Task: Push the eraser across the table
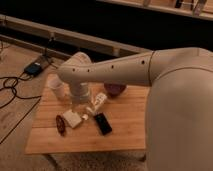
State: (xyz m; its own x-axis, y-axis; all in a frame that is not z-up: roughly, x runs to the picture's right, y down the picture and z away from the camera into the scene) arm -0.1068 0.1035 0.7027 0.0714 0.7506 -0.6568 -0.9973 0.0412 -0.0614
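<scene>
The right half of the view is filled by the robot's white arm [150,70], which is stretched leftward over the table [125,137]. The front and left edges of the light plank top are seen in full, while its right end is hidden behind the arm. Dark cables [11,84] are spread on the floor off the left edge. Toward the back edge a dark bowl [115,89] and a white cup [57,90] are set.

The gripper [84,109] is held well above the middle of the top. It is partly open. The eraser [103,123] is laid flat at a slant near the table's middle, just right of the gripper and in front of it. Bare planks are left to its right, and a black phone lies between it and the front edge. To its left, apart from it, a white square block [72,119] is placed. A dark red oval thing [60,125] lies beside that block, nearer the left edge.
</scene>
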